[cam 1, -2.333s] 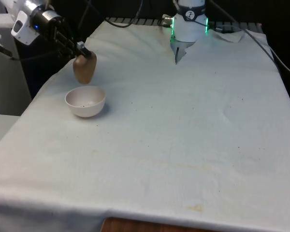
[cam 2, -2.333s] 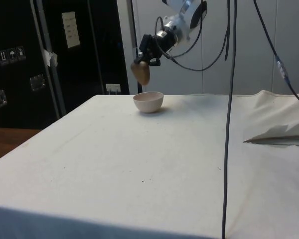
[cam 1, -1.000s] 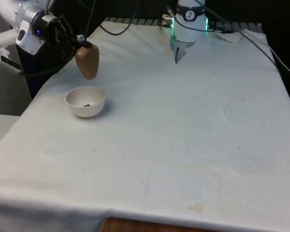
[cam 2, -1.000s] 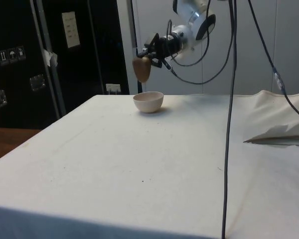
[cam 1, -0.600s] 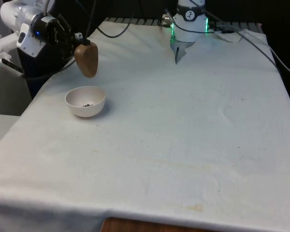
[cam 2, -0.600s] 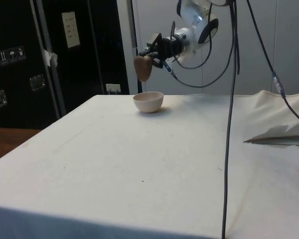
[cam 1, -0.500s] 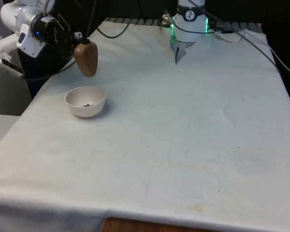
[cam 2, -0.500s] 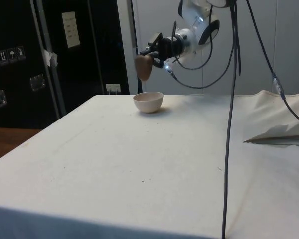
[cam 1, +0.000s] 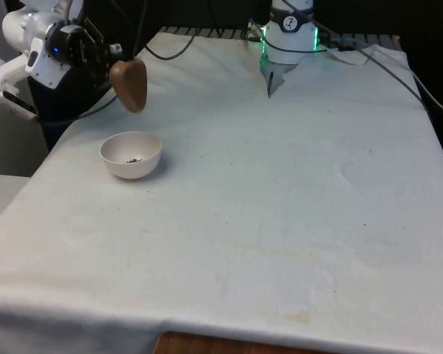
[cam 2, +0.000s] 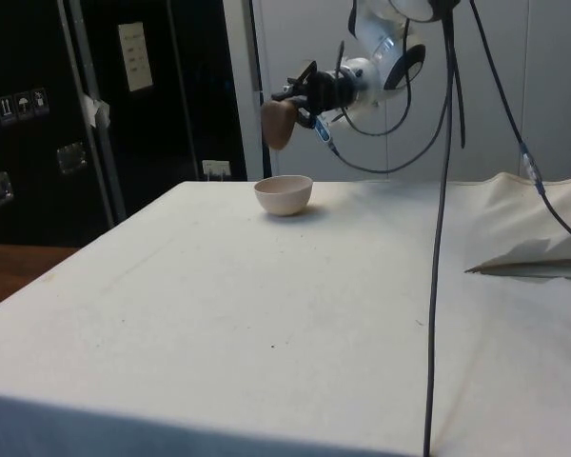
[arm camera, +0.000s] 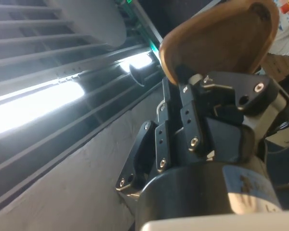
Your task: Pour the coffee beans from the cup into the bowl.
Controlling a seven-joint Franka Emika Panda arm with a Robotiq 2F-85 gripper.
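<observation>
The bowl (cam 1: pixel 131 154) is seen near the table's (cam 1: pixel 280 192) edge at the front view's left, towards the far end, with a few dark coffee beans (cam 1: pixel 134 159) lying in its bottom. The rest of the white cloth is left bare as far as the near edge and the front view's right edge, so wide open room is given on those sides; a black cable (cam 2: pixel 438 248) is seen hanging down in the side view's foreground. A pale sign (cam 2: pixel 134 56) is fixed to a dark cabinet door (cam 2: pixel 114 105) in the side view, but its writing cannot be read.

The brown cup (cam 1: pixel 130 83) is held in the air by the gripper (cam 1: pixel 112 57), whose fingers (arm camera: pixel 192 103) are closed on the cup's rim. The cup is carried above the bowl and clear of it, slightly towards the table's far end, hanging at a tilt below the fingers. In the wrist view the cup's hollow is shown just past the fingertips.
</observation>
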